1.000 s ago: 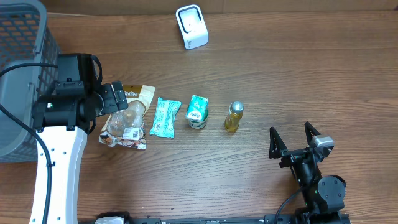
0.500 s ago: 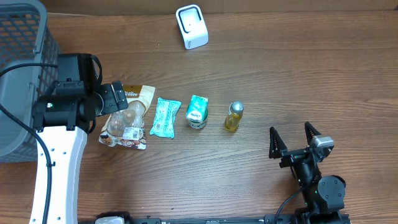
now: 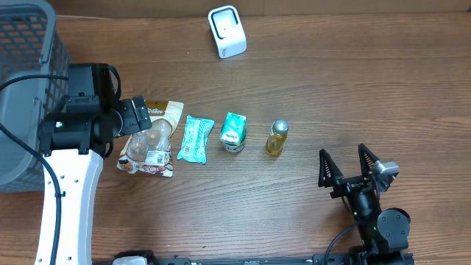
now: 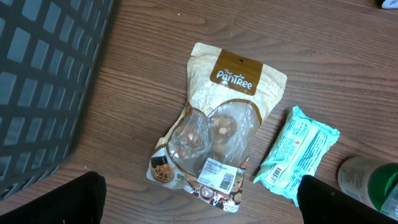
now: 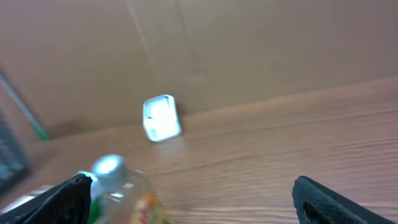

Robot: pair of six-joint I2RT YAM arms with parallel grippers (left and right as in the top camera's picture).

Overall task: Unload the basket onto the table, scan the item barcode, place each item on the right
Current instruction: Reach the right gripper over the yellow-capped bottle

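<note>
I'm at the pick-up: left hand (image 4: pixel 214 202) hangs open above the pouch (image 4: pixel 217 130) lying on the bench (image 4: pixel 143 37) by the basket (image 4: pixel 43 81), right hand (image 3: pixel 343 158) open too; next I'd lower, grip, and carry it to the scanner (image 3: pixel 227 31).

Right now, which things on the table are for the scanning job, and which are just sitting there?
For the job: white scanner; brown snack pouch with its barcode label showing; left gripper, open above the pouch.

Just sitting there for now: teal packet; green-topped tub; small yellow bottle; grey basket; right gripper, open and off to the side.
</note>
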